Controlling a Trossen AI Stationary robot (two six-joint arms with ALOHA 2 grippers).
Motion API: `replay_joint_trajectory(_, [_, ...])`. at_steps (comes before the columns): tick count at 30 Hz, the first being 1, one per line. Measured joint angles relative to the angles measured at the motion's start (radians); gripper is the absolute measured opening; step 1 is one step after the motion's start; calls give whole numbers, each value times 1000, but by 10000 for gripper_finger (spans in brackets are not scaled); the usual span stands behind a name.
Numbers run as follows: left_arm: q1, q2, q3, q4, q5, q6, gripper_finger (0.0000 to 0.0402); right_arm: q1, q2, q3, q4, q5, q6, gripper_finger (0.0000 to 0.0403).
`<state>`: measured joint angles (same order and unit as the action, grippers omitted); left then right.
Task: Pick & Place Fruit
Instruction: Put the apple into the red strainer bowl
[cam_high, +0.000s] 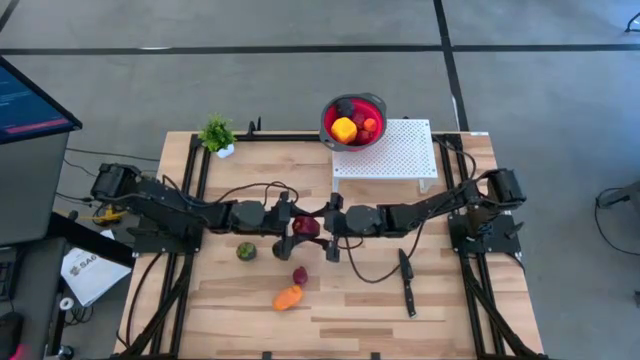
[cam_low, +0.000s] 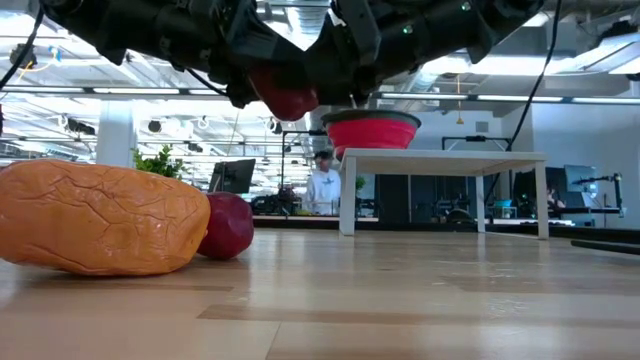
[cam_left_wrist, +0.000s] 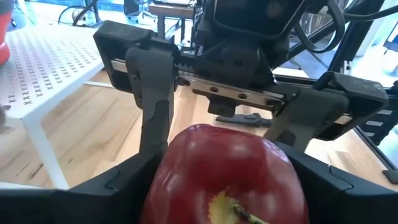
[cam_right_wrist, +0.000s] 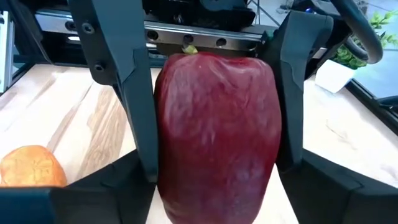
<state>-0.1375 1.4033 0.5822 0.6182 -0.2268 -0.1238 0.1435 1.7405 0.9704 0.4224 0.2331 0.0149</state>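
1. Nearest the front edge of the wooden slatted table lie an orange, wrinkled, oblong toy fruit and, just beside it, a small dark red rounded fruit; a green-and-dark round fruit sits to their left, and a black-handled knife lies well to their right.
2. Over the middle of the table the two arms meet head-on. A glossy dark red apple-like fruit hangs clear of the wood between them (the low view shows air under it).
3. The left gripper has its fingers clamped on the apple's sides. The right gripper also brackets it, fingers against its flanks, so both seem to grip at once.
4. This looks to me like a hand-over from left arm to right, since the bowl stands on the right arm's side.
5. Next, I judge, one gripper must let go cleanly while the other holds firm, or the fruit drops.
6. Farthest off, on a white perforated stand, the red round collapsible bowl already holds a yellow fruit and several others.
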Motion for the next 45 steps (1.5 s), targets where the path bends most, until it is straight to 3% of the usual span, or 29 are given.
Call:
replay_joint_trajectory(8, [15,-54,3,70,-12,36,295,-1,0,-99,160,4,73,282])
replay_joint_trajectory(18, [-2,-169,1,52,-9,91,295,-5,0,-293,419,4,166,246])
replay_joint_trajectory(28, [-16,-164,-80,65,-3,38,295,45,-135,-335,455,4,-12,246])
replay_joint_trajectory(31, [-19,-131,-101,179,0,41,295,46,-142,-334,515,4,-23,246])
replay_joint_trajectory(35, [-18,-30,-107,409,78,65,295,44,-118,-334,593,4,-41,246])
replay_joint_trajectory(41, [-15,118,-103,648,16,71,294,44,-100,-333,616,24,-38,246])
replay_joint_trajectory(45, [-16,166,-81,715,25,74,294,45,-100,-333,619,19,-38,246])
